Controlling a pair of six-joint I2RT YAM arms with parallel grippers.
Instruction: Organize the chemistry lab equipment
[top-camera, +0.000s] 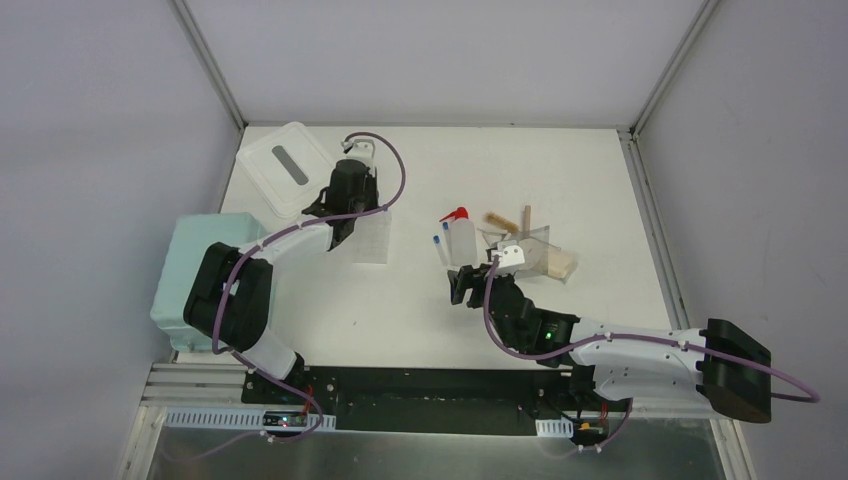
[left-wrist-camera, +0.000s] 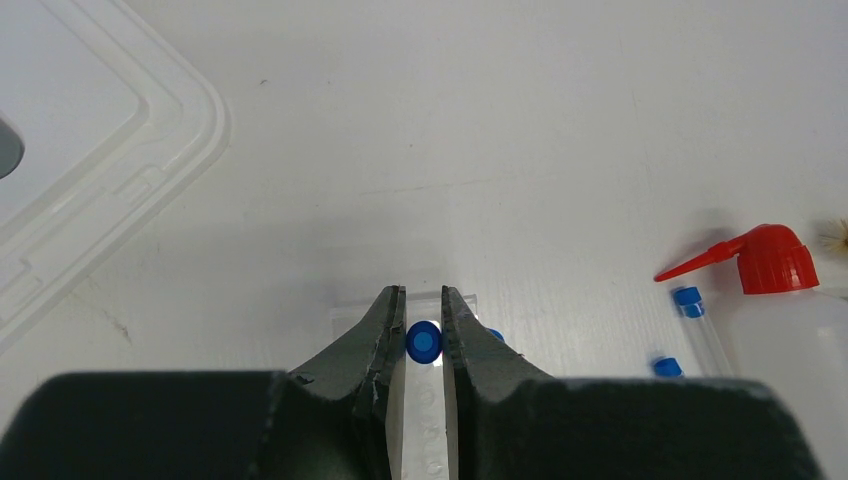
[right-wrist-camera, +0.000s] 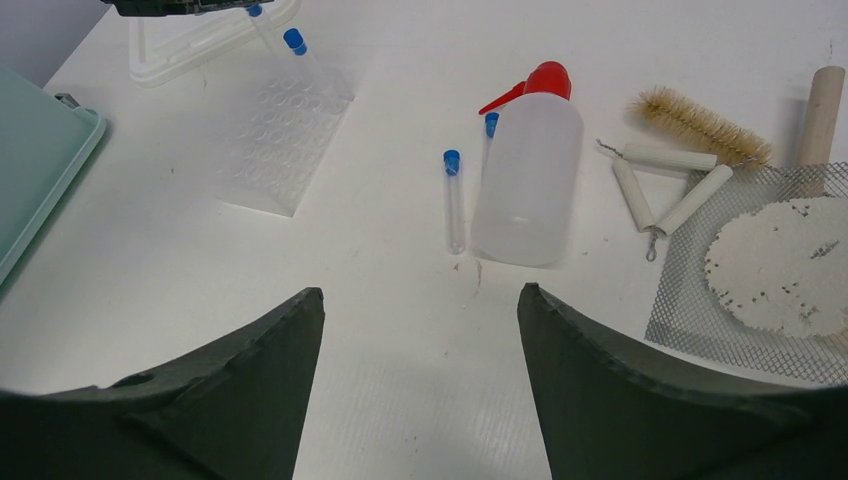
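Left tool (left-wrist-camera: 423, 300) grips a blue-capped tube (left-wrist-camera: 423, 342) over the clear rack (top-camera: 372, 243), upper left overhead; only the wrist views show the cap. Right tool (right-wrist-camera: 420, 293) gapes empty below the squeeze bottle (right-wrist-camera: 527, 180).

Open table (right-wrist-camera: 380, 260) before right tool (right-wrist-camera: 420, 292); bottle (right-wrist-camera: 527, 180) probably blocks beyond.

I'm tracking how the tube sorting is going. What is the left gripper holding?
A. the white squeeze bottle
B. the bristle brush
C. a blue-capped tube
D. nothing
C: in the left wrist view, the left gripper is pinched on a blue-capped tube, just over the clear tube rack.
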